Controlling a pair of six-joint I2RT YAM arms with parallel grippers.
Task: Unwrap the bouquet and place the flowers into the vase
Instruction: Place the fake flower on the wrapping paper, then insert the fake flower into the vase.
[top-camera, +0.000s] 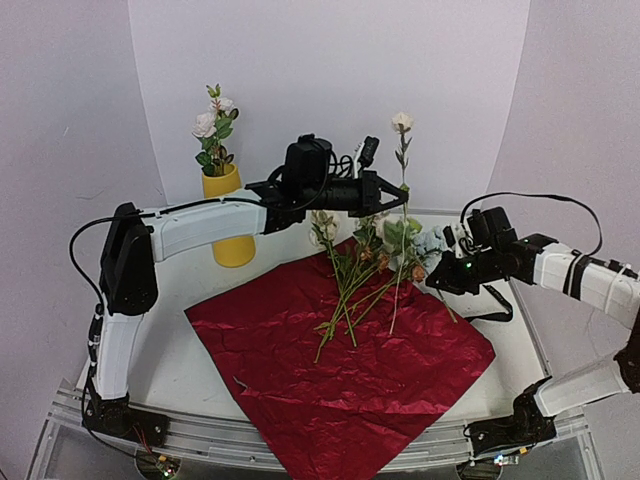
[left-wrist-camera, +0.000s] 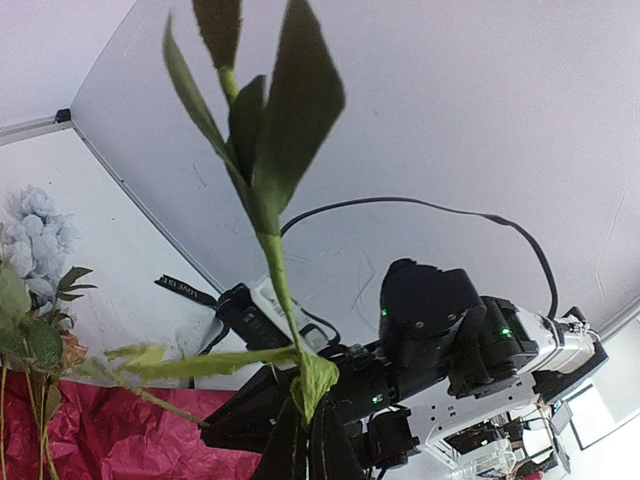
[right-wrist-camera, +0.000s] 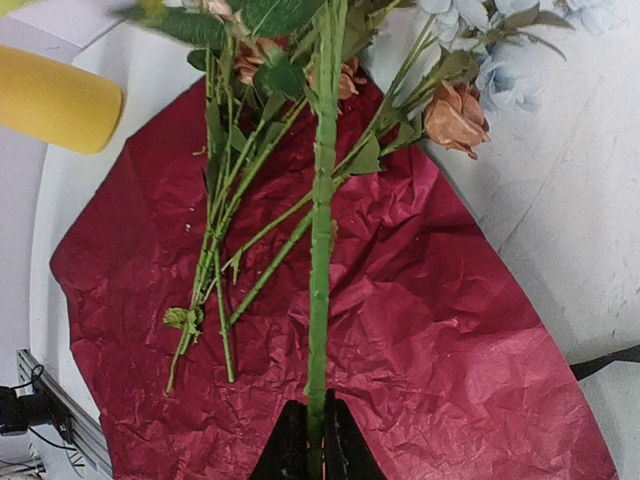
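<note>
White worktop (top-camera: 195, 295): one red paper (top-camera: 340, 380) flat, one vase (top-camera: 232, 215) back-left, flowers (top-camera: 355, 280) heaped on paper, stems fanning near-left, uncountable. Left claw (left-wrist-camera: 308, 440) grips one flower (top-camera: 402, 122) upright; right claw (right-wrist-camera: 312, 415) pinches one stem (right-wrist-camera: 321, 250).

Dark red crinkled wrapping paper (top-camera: 340, 380), yellow vase (top-camera: 222, 184), green stems (right-wrist-camera: 322, 200)

Your left claw (top-camera: 398, 203) hangs over the middle of the surface (top-camera: 180, 370), pinched on an upright white-bloomed stem (top-camera: 403, 150). Below it, loose flowers (top-camera: 360, 275) lie on the red wrapping paper (top-camera: 340, 370), which is spread flat to the near edge. Your right claw (top-camera: 440, 270) sits among their blooms toward the right edge. The yellow vase (top-camera: 230, 200), near the far left corner, holds white flowers (top-camera: 213, 125).
</note>
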